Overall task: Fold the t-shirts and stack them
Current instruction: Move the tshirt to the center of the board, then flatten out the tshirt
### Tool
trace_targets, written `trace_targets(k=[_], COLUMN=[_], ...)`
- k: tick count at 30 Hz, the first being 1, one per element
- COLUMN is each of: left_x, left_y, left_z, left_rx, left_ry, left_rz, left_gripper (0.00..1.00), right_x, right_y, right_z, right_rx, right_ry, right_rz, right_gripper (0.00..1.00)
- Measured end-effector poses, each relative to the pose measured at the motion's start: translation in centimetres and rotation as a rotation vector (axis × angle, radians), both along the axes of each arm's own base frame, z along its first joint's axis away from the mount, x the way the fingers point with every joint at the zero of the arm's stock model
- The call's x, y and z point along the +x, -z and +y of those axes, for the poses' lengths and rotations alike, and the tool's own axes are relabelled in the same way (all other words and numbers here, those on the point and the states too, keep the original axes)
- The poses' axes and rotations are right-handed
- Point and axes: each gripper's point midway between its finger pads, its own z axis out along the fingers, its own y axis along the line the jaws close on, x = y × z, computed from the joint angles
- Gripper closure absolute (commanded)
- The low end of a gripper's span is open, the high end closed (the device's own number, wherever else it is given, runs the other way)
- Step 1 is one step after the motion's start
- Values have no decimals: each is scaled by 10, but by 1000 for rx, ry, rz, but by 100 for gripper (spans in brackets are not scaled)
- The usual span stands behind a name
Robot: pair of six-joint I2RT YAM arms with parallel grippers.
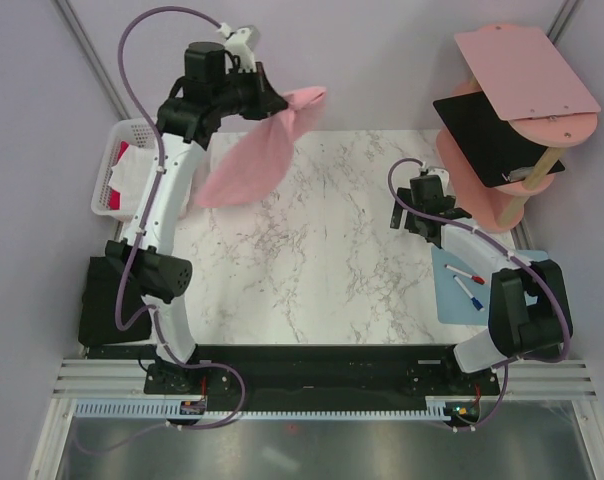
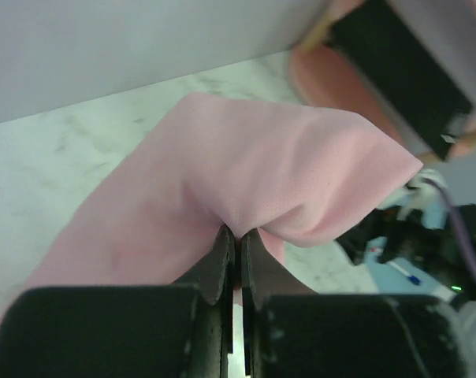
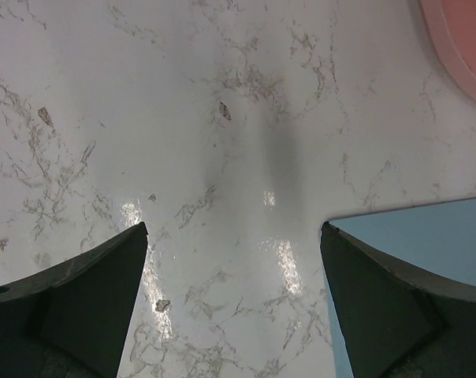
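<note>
My left gripper (image 1: 274,100) is shut on the light pink t-shirt (image 1: 252,155) and holds it up in the air over the far left of the marble table (image 1: 312,260). The cloth hangs down and to the left from the fingers. In the left wrist view the pink t-shirt (image 2: 246,173) bunches over my closed gripper (image 2: 239,236). A black clipboard lies on the middle board of the pink shelf (image 1: 522,70). White and red shirts (image 1: 120,170) lie in a white basket. My right gripper (image 1: 410,215) is open and empty above the table (image 3: 238,142).
The white basket (image 1: 107,195) stands at the left edge. The pink shelf stands at the far right. A light blue mat (image 1: 472,285) with pens (image 1: 465,273) lies at the right, and its corner shows in the right wrist view (image 3: 435,236).
</note>
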Motion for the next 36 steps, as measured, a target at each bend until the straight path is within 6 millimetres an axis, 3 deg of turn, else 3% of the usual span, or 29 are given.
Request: trace_targets(k=[2,4,8,11,14,16,18,19,20,21,22,23,24,29,31,36], left_x=[-17,-31,-36,-42,-52,-63,-86,-104,-131,-153,-179,-199,-205,-172,-160,-138], left_y=[-17,-36,-59,-37,34,114,204,254,302,332,361,377,369,291,263,209], left_z=[-43,-68,-68,-57,-44,-37,-26,-17,-5,5,17,26,22,29,23,-46], left_rx=[-60,-126,-204,-210,-201,-188,-151,-120,-78,-45,-2,25,-27,-37,-16,68], left_ry=[113,191,200,152,66,-3,-81,-129,-180,-216,-259,-295,-287,-339,-324,-134], left_rz=[-27,-54,-99,-47,115,277,481,588,711,801,883,944,965,619,505,315], left_gripper=[98,98,98,98,98,98,98,92,68,23,1,0,0,0,0,1], right_x=[1,1,0,-4,-7,-8,-8,-9,-9,-9,-9,-9,-9,-8,-8,-8], right_y=[-4,-9,-17,-13,-8,-7,-7,-7,-7,-7,-7,-6,-6,-5,-3,5], right_z=[-3,-6,-10,-12,-13,-14,-14,-14,-14,-14,-13,-13,-12,-7,-5,0], right_rx=[-8,-16,-22,-28,-32,-33,-34,-34,-35,-34,-34,-30,-27,-7,1,17], right_ry=[17,34,55,61,62,61,61,60,59,59,58,55,52,34,25,8], right_rz=[-13,-28,-55,-48,-35,-31,-31,-30,-29,-29,-29,-28,-28,-24,-18,1], right_gripper=[2,2,2,2,2,2,2,2,2,2,2,2,2,2,2,2])
